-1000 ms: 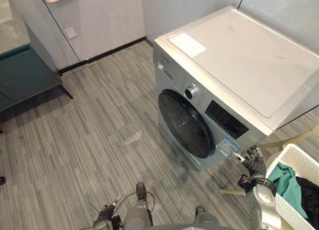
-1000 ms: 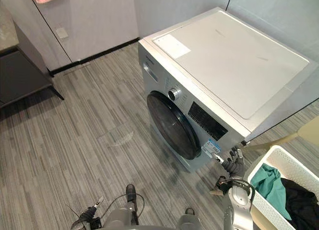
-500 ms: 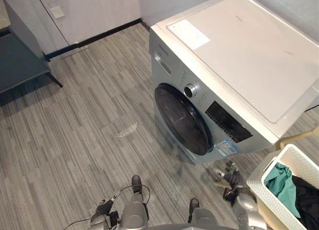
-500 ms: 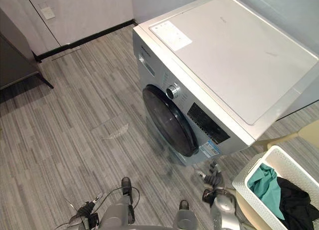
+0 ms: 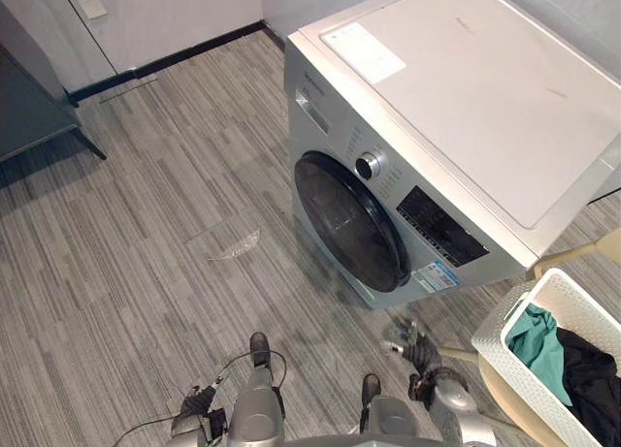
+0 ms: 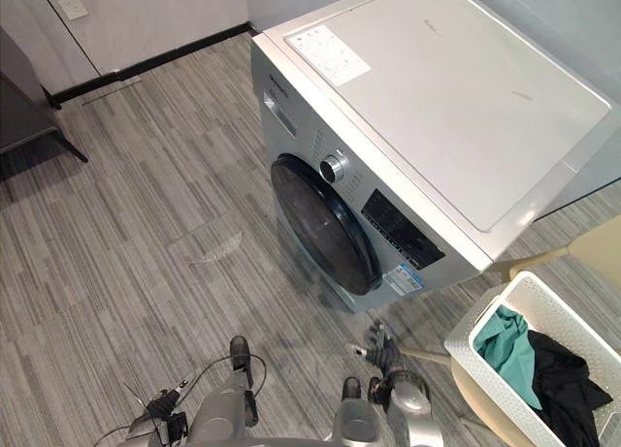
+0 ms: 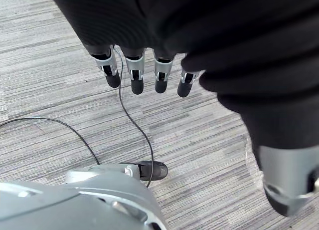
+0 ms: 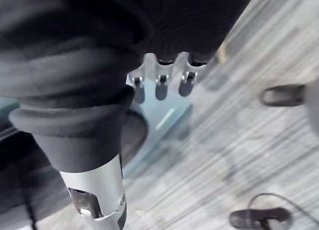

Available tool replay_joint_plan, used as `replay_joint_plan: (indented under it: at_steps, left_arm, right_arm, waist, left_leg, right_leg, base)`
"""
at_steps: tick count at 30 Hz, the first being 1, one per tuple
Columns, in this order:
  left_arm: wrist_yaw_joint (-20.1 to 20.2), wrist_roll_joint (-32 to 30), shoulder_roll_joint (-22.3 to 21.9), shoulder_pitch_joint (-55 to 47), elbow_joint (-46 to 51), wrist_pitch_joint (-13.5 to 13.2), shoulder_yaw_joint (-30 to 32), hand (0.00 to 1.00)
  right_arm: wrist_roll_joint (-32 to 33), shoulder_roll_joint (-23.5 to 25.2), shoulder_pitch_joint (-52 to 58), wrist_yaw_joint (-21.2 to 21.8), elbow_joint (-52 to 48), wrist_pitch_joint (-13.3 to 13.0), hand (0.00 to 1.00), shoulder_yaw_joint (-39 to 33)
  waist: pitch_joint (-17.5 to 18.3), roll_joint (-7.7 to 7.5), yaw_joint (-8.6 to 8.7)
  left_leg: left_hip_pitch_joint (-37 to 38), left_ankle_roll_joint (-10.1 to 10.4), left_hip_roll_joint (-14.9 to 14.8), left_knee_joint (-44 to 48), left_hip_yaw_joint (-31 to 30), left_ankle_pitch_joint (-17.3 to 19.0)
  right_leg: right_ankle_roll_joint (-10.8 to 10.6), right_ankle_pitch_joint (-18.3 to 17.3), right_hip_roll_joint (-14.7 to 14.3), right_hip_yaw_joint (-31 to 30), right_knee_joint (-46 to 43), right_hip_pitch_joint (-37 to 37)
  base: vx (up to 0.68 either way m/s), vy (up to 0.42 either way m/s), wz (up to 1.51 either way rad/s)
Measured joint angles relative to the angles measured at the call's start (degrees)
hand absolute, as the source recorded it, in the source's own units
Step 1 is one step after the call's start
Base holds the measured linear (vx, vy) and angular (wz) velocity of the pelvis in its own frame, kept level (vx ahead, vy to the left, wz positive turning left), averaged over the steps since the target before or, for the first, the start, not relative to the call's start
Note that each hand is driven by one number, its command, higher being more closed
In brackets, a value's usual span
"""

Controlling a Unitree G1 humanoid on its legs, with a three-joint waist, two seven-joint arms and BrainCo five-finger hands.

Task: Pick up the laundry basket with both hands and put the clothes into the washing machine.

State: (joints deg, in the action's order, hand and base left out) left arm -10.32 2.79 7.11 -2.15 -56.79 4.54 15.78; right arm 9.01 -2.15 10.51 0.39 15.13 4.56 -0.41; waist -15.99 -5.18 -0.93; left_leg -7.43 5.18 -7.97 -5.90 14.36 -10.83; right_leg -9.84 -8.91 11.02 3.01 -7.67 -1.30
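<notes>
Two hands, both empty: left hand [image 7: 135, 75] hangs low, fingers straight. Right hand [image 5: 417, 350] is low too, fingers loosely spread, near the washer's front. One white laundry basket [image 5: 500, 342] sits to its right, untouched, two clothes inside: teal cloth [image 5: 536, 338], black cloth [image 5: 587, 365]. Beyond, one washing machine [image 5: 456, 108], door [image 5: 349, 221] closed.

Both head views look steeply down from well above the floor [image 5: 146, 253]. They face the washing machine [image 5: 466, 98] ahead on the right, with the laundry basket [image 5: 500, 345] at lower right, and share this scene, barely offset. The left wrist view looks closely along the left hand [image 7: 137, 78] to the floor; the right wrist view looks past the right hand [image 8: 160, 85] to the machine's front.
</notes>
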Motion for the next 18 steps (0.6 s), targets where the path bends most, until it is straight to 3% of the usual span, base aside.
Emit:
replay_joint_plan:
  at_steps: [8,18]
  left_arm:
    - [-0.1,-0.1,-0.1,0.0,0.1,0.0,0.1,0.00]
    - [-0.1,-0.2,-0.2,-0.1,0.5,0.0,0.0,0.00]
  right_arm:
    - [1.8,0.2,1.4,-1.4,-17.7,-4.2,0.00,-5.0]
    - [-2.0,0.7,3.3,-3.5,-25.6,-4.6,0.00,-7.0]
  waist:
    - [0.0,-0.08,0.11]
    - [0.0,-0.08,0.15]
  left_leg:
    - [-0.1,-0.2,0.0,0.3,0.0,-0.2]
    - [-0.6,0.1,0.0,0.0,-0.3,0.0]
  right_leg:
    - [0.0,0.0,0.0,0.0,-0.4,-0.3]
    - [0.0,0.0,0.0,0.1,-1.3,-1.1]
  base:
    - [0.03,-0.014,-0.01]
    - [-0.01,0.001,0.01]
